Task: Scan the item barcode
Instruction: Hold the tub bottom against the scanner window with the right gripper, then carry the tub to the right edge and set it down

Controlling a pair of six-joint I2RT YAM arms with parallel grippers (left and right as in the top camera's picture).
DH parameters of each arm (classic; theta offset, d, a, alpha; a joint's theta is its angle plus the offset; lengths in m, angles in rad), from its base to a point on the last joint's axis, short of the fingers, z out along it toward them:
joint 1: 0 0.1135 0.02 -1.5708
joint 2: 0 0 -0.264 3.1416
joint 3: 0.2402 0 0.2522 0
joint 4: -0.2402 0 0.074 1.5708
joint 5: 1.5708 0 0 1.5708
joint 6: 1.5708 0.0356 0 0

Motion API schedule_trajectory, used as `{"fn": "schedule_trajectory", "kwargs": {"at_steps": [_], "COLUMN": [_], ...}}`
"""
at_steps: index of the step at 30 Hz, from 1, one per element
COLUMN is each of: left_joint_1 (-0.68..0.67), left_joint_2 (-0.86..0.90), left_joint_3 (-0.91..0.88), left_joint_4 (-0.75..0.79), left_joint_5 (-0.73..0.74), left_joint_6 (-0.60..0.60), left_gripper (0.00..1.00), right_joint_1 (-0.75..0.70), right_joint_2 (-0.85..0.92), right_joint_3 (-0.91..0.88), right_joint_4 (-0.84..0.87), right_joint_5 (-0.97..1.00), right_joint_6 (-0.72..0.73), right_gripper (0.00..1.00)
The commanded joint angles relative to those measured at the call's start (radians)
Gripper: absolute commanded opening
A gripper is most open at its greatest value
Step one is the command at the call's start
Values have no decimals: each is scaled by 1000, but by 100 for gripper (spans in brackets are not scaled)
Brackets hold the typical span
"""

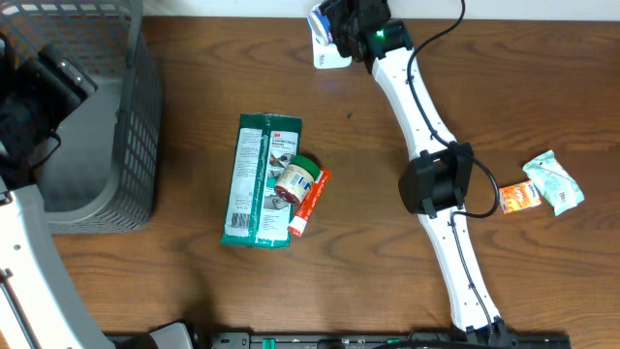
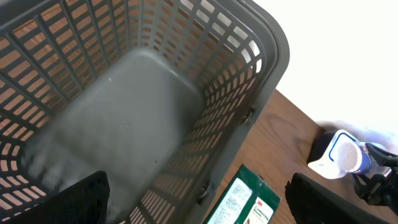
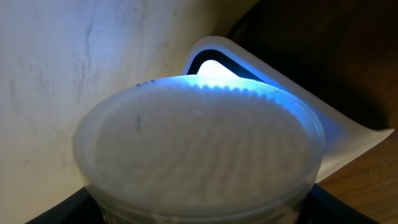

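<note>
Plastic tub [image 3: 199, 149]: round, clear wall, translucent lid, packed with white stuff that looks like cotton buds. It is held up at the white scanner [image 1: 327, 53] by the far edge of the table [image 1: 542, 87], with blue light on its far rim.
Right gripper [image 1: 334, 21]: clamped on the tub's sides, with one dark finger each side, low in the wrist view.
Left gripper [image 2: 196, 186]: jaws wide apart, nothing in them, hanging over the grey basket [image 2: 273, 50].
Weight: light, I'd guess. The contents are mostly air.
Stiffness: thin wall that likely flexes under a hard squeeze, and the lid could pop.
Surface: smooth and curved, so it may spin or slide between flat pads.
Hold point: across the wall below the lid rim, pads off the label.
Barcode: not visible in any view, so I can't tell if it faces the window.
Risk: turning it to find the code on a light clamp could make it slip.
Spare stock: green packet [image 1: 260, 179] mid-table, untouched.
</note>
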Motion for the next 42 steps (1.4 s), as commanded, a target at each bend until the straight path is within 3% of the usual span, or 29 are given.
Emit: {"fn": "schedule_trajectory", "kwargs": {"at_steps": [1,6,10,14,19,23,27,31,42], "left_joint_1": [4,4,4,4,4,4,4,4,4], "left_joint_2": [1,1,1,1,1,1,1,1,1], "left_joint_3": [2,2,2,2,2,2,2,2,2], "left_joint_4": [0,0,0,0,0,0,0,0,0], "left_joint_5": [-2,-2,-2,-2,-2,-2,-2,-2,-2], "left_joint_6": [-9,-9,-9,-9,-9,-9,-9,-9,-9], "left_gripper": [88,88,88,88,88,88,88,88,88], "right_joint_1": [-4,-4,-8,-21,-26,-34,-69,-130,-341], "right_joint_2": [2,2,-28,-103,-241,-376,-468,-536,-628], "right_joint_3": [3,3,8,8,8,8,8,8,8], "right_joint_4": [6,27,47,-5,-151,-352,-489,-597,-892], "right_joint_5": [25,19,11,46,181,387,472,453,406], "right_joint_6": [7,-35,-151,-346,-696,-858,-903,-901,-902], "right_gripper": [32,31,26,25,31,24,20,14,8]}}
